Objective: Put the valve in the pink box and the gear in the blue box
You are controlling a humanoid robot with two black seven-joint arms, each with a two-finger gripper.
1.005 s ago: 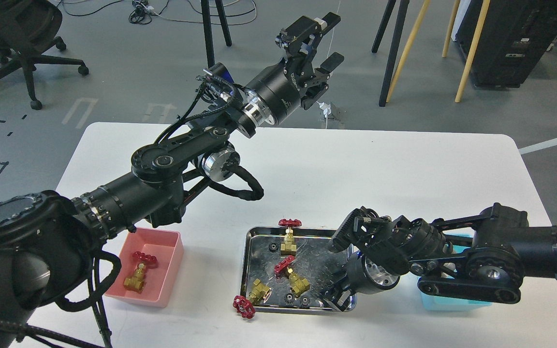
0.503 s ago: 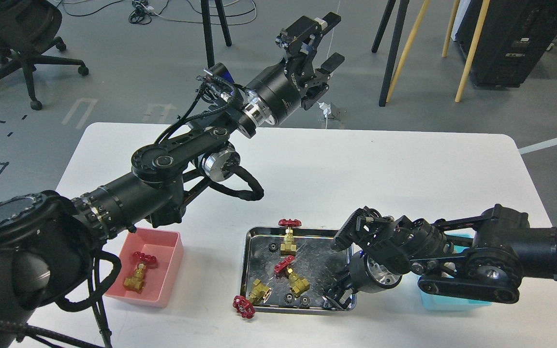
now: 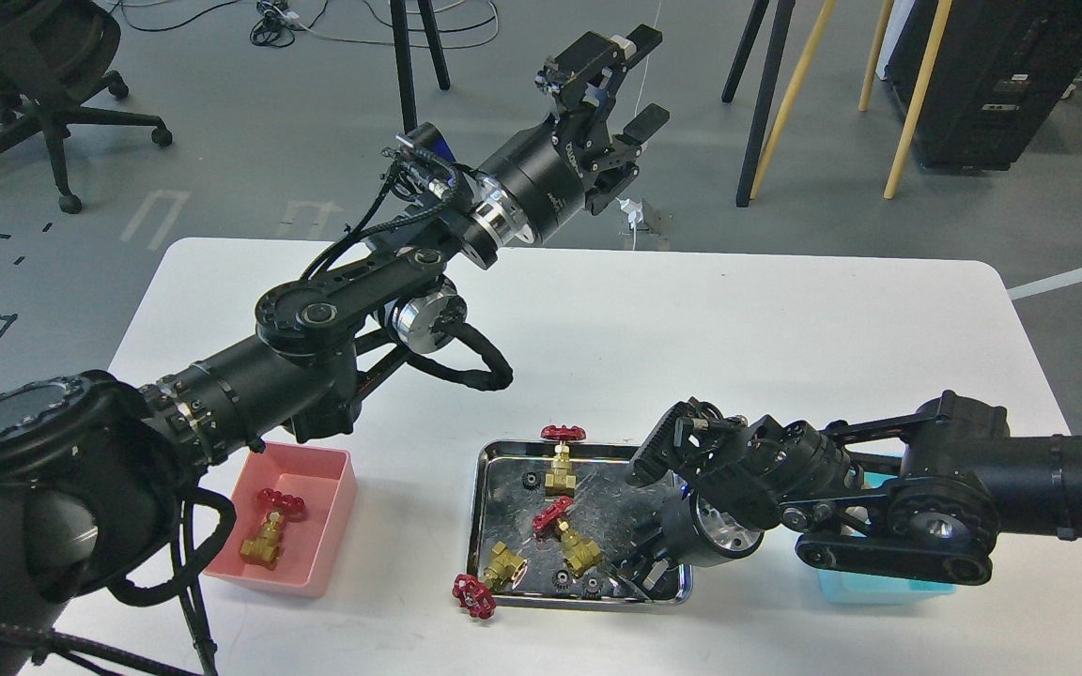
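Observation:
The pink box (image 3: 320, 526) stands at the front left and holds one valve (image 3: 269, 537). The steel tray (image 3: 478, 507) holds three more valves (image 3: 560, 462) (image 3: 569, 537) (image 3: 496, 571); the last one's red handwheel hangs over the tray's front left rim. Three small black gears (image 3: 530, 481) (image 3: 560, 577) (image 3: 591, 587) lie in the tray. My right gripper (image 3: 640, 566) points down into the tray's front right corner, near the gears; its fingers are dark and indistinct. The blue box (image 3: 879, 591) is mostly hidden behind my right arm. My left gripper (image 3: 621, 83) is open, empty and raised beyond the table's far edge.
The white table (image 3: 691, 319) ends well behind the tray and boxes. On the floor beyond it are an office chair (image 3: 34, 84), stand legs (image 3: 766, 94), wooden poles (image 3: 917, 94) and a black cabinet (image 3: 1001, 75).
My right arm has shifted slightly left, carrying its gripper a little leftward along the tray's front edge toward the gears. The left arm and the objects have not moved.

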